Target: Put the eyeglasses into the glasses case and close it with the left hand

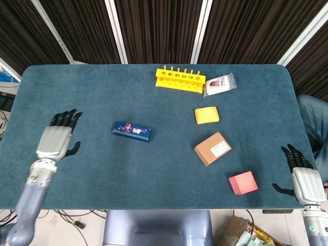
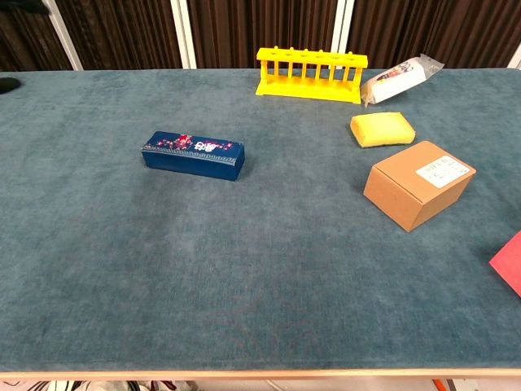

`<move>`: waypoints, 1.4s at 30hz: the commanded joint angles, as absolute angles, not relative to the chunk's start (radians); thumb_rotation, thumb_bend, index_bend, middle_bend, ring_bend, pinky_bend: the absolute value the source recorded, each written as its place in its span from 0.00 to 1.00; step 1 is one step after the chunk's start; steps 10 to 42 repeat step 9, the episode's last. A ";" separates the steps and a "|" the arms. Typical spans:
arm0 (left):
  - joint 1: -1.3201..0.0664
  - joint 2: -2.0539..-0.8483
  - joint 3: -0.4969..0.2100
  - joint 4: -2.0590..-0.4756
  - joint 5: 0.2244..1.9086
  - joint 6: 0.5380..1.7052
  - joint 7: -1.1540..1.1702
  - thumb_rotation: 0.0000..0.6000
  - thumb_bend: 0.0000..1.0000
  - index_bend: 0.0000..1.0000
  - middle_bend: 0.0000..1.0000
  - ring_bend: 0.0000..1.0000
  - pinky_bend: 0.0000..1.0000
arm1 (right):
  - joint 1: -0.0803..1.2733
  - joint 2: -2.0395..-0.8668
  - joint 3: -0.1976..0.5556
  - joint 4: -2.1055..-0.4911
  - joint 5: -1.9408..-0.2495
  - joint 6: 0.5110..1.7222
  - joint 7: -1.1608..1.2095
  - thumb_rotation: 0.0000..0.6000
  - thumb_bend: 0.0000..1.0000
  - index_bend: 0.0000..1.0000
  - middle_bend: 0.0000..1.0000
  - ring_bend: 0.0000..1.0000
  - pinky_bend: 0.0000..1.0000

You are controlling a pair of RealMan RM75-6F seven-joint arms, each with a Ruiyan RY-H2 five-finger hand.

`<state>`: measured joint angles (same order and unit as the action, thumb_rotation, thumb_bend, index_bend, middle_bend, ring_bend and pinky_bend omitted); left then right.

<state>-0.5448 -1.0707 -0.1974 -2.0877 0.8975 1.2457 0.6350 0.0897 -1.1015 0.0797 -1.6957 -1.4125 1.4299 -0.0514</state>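
Case (image 1: 132,131) shut, lying alone left of centre on the surface (image 1: 154,169); I judge the task done.

No eyeglasses show, so they are presumably inside. My left robot hand (image 1: 55,140) hangs well apart from it near the left edge, fingers spread and holding nothing; my right robot hand (image 1: 302,177) is likewise spread and idle off the right edge. Next calls only for parking.

No text can be read clearly. The closed dark blue rectangular glasses case (image 2: 194,155) has small white and red printing on its lid, too blurred to make out. The brown cardboard box (image 2: 418,184) carries a white label, and the clear plastic packet (image 2: 401,76) shows possibly printed lettering, both illegible.
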 commanded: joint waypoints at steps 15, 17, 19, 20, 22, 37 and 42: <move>-0.384 -0.919 -0.056 -2.177 1.155 1.296 0.469 1.00 0.35 0.06 0.02 0.00 0.07 | 0.085 -1.141 0.079 -1.599 -1.534 1.523 0.054 1.00 0.15 0.07 0.01 0.09 0.23; -0.384 -0.919 -0.056 -2.177 1.155 1.296 0.469 1.00 0.35 0.06 0.02 0.00 0.07 | 0.085 -1.141 0.079 -1.599 -1.534 1.523 0.054 1.00 0.15 0.07 0.01 0.09 0.23; -0.384 -0.919 -0.056 -2.177 1.155 1.296 0.469 1.00 0.35 0.06 0.02 0.00 0.07 | 0.085 -1.141 0.079 -1.599 -1.534 1.523 0.054 1.00 0.15 0.07 0.01 0.09 0.23; -0.384 -0.919 -0.056 -2.177 1.155 1.296 0.469 1.00 0.35 0.06 0.02 0.00 0.07 | 0.085 -1.141 0.079 -1.599 -1.534 1.523 0.054 1.00 0.15 0.07 0.01 0.09 0.23; -0.384 -0.919 -0.056 -2.177 1.155 1.296 0.469 1.00 0.35 0.06 0.02 0.00 0.07 | 0.085 -1.141 0.079 -1.599 -1.534 1.523 0.054 1.00 0.15 0.07 0.01 0.09 0.23; -0.384 -0.919 -0.056 -2.177 1.155 1.296 0.469 1.00 0.35 0.06 0.02 0.00 0.07 | 0.085 -1.141 0.079 -1.599 -1.534 1.523 0.054 1.00 0.15 0.07 0.01 0.09 0.23; -0.384 -0.919 -0.056 -2.177 1.155 1.296 0.469 1.00 0.35 0.06 0.02 0.00 0.07 | 0.085 -1.141 0.079 -1.599 -1.534 1.523 0.054 1.00 0.15 0.07 0.01 0.09 0.23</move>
